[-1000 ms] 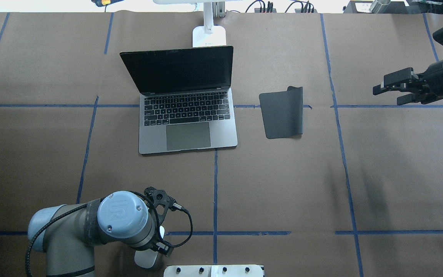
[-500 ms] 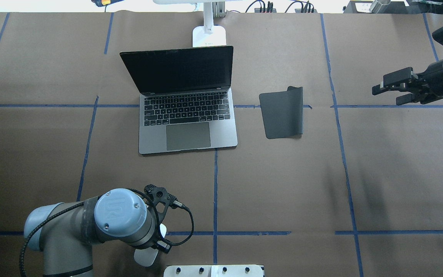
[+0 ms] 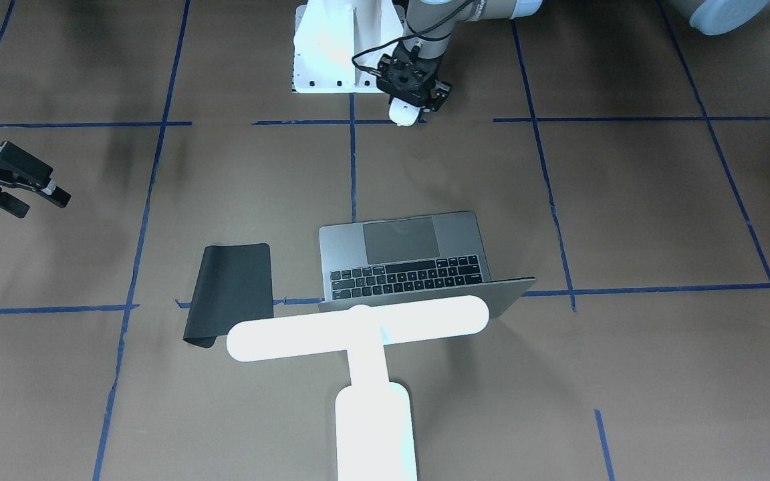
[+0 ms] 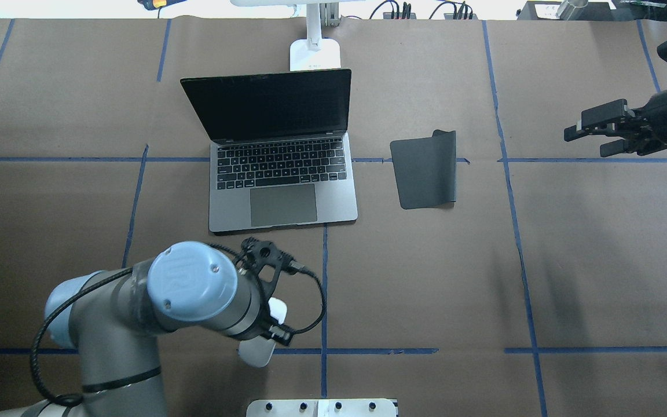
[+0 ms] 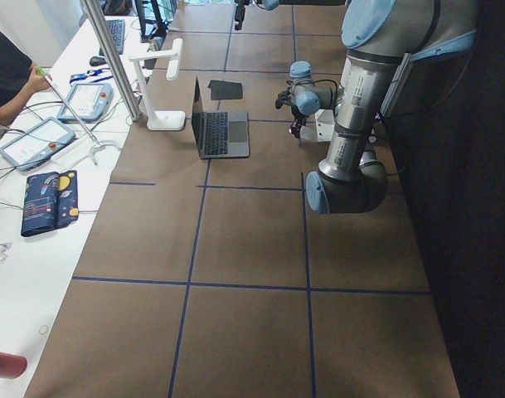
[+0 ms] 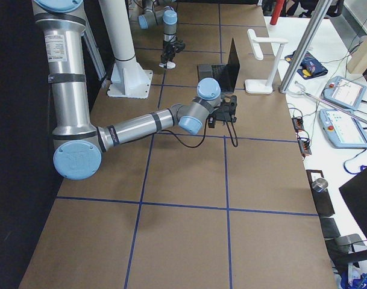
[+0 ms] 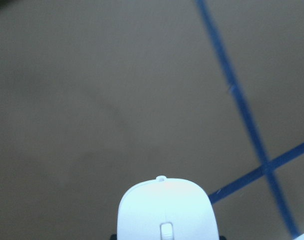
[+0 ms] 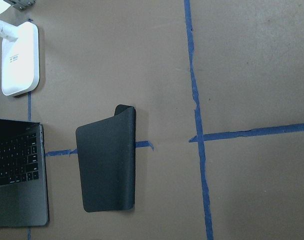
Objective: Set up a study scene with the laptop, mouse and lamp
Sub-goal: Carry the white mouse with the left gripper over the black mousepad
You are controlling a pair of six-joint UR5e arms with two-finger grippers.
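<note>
We see the mouse (image 7: 166,212) between the fingers of the left gripper (image 3: 414,101), which is closed on it. The mouse is over the near part of the bench (image 4: 426,278), just left of a blue tape line and nearer than the laptop (image 4: 284,191). The laptop stands open with a dark screen near the middle of the bench. Behind it, at the far side, the lamp (image 3: 358,327) glows white. Right of the laptop we find a black mat (image 4: 426,171) with one edge curled. Far to the right, the right gripper (image 4: 588,136) is open and holds nothing.
</note>
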